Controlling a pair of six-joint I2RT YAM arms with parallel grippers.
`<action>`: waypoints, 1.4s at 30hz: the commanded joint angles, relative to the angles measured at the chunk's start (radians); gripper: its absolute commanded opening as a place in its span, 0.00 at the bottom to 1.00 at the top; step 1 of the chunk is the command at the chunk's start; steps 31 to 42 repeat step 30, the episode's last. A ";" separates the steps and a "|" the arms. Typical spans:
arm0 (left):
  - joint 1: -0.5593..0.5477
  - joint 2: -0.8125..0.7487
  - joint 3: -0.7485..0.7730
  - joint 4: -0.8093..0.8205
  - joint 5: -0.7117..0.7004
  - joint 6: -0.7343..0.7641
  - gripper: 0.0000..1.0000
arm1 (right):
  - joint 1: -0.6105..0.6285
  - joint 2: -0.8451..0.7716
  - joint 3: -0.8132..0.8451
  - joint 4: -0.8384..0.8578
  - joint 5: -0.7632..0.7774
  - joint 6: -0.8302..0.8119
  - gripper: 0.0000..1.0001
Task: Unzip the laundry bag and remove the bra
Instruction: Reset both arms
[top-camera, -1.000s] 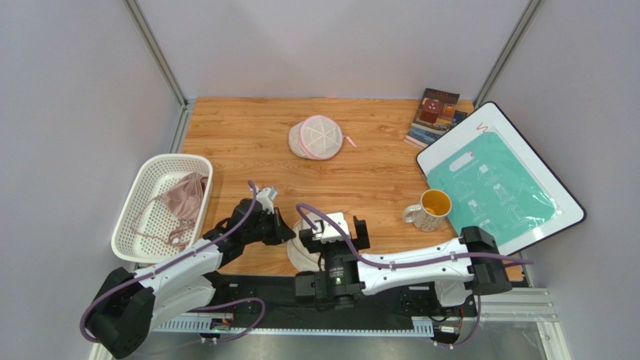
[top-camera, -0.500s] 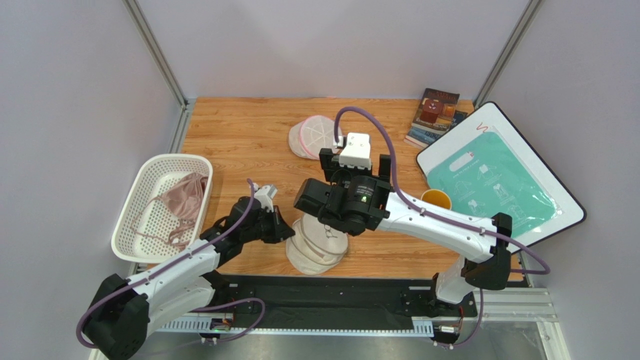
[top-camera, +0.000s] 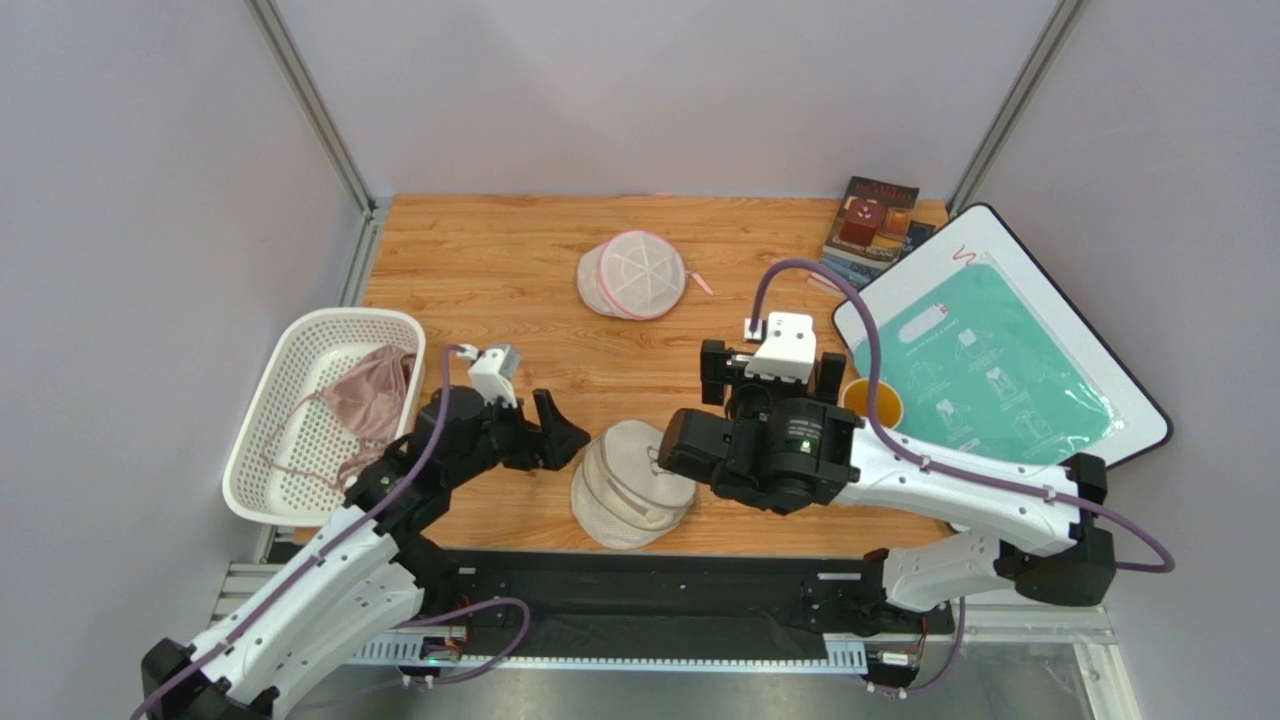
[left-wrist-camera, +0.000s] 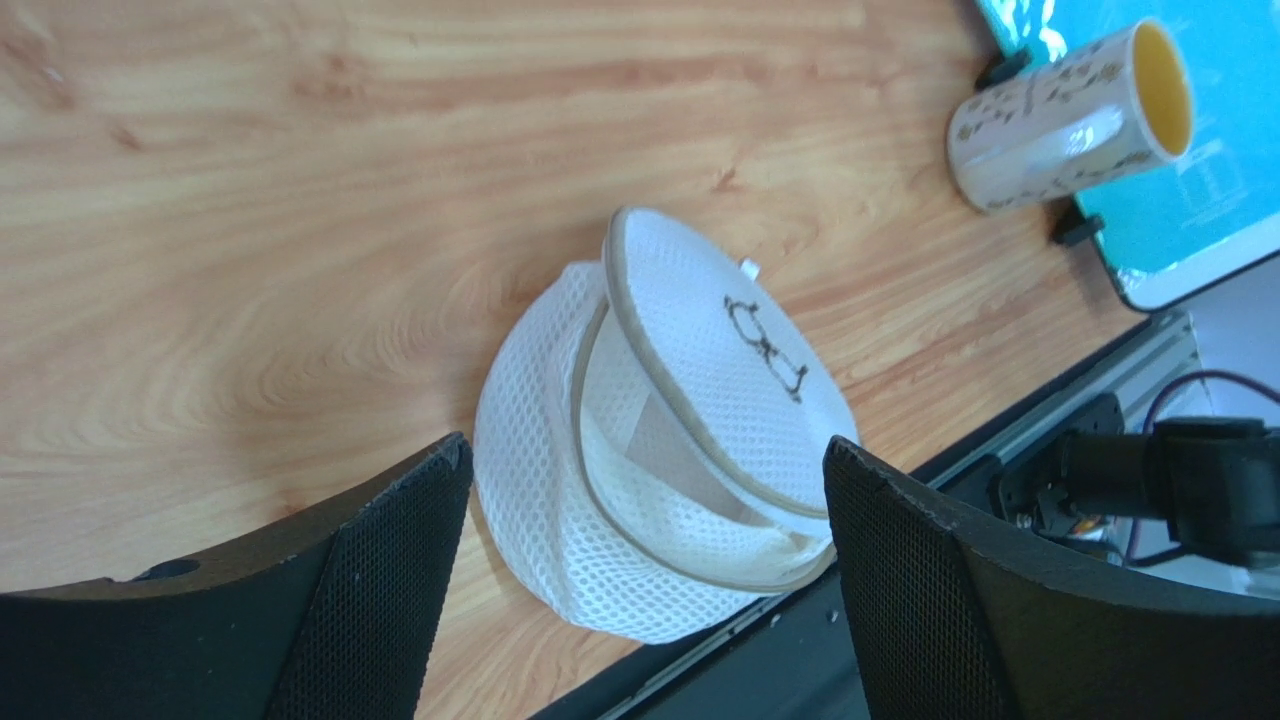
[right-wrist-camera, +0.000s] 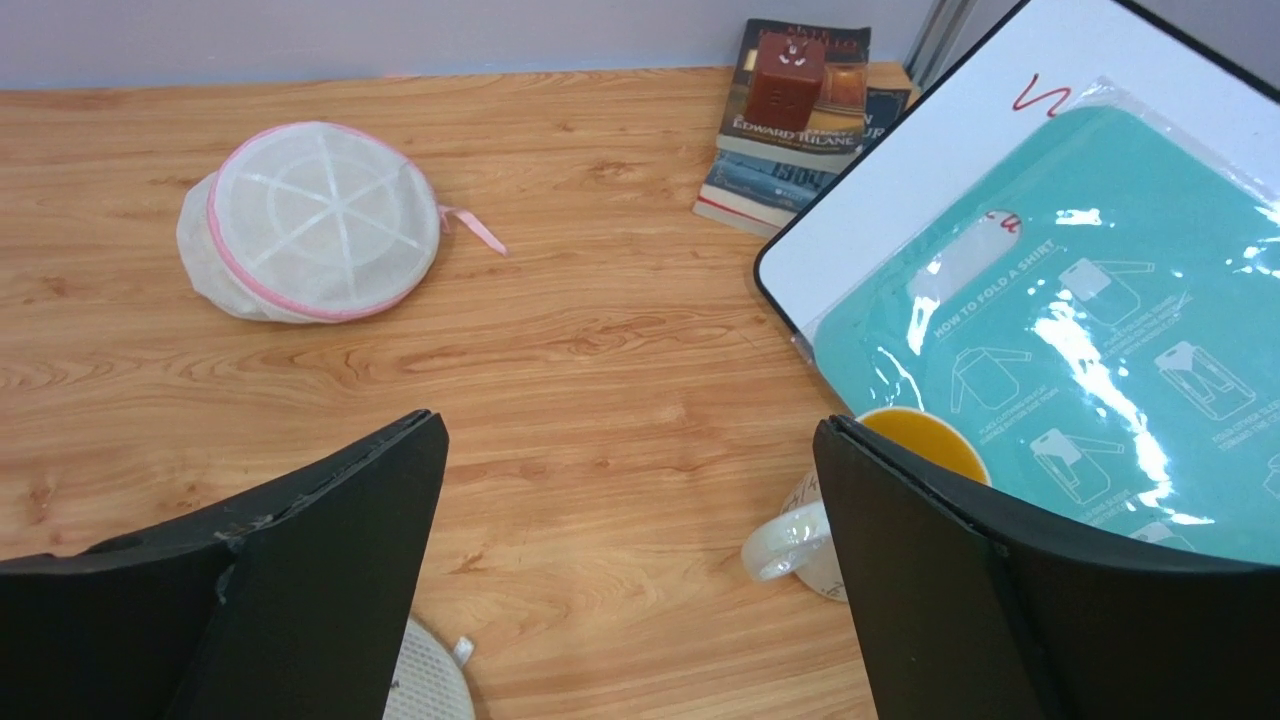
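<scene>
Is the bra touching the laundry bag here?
Apart. Top view: the bra lies in the white basket at the left; the laundry bag sits on the table, well outside it.

The laundry bag (top-camera: 631, 483) lies gaping open — the bra (top-camera: 368, 393), pink, crumpled in the basket (top-camera: 286, 428).

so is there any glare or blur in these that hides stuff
Right wrist: white glare streaks on the teal plastic sheet wash out some of its print. Left wrist: the laundry bag is sharp, and its pictogram is readable. Top external: even light, only soft shadows, no visible blur.
</scene>
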 joint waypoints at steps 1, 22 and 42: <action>-0.006 -0.079 0.116 -0.176 -0.095 0.075 0.92 | 0.029 -0.148 -0.075 -0.165 -0.086 -0.014 1.00; -0.006 -0.296 0.321 -0.423 -0.278 0.193 0.95 | 0.027 -0.847 -0.576 0.405 -0.395 -0.348 1.00; -0.006 -0.297 0.329 -0.441 -0.281 0.207 0.97 | 0.029 -0.882 -0.583 0.368 -0.390 -0.334 1.00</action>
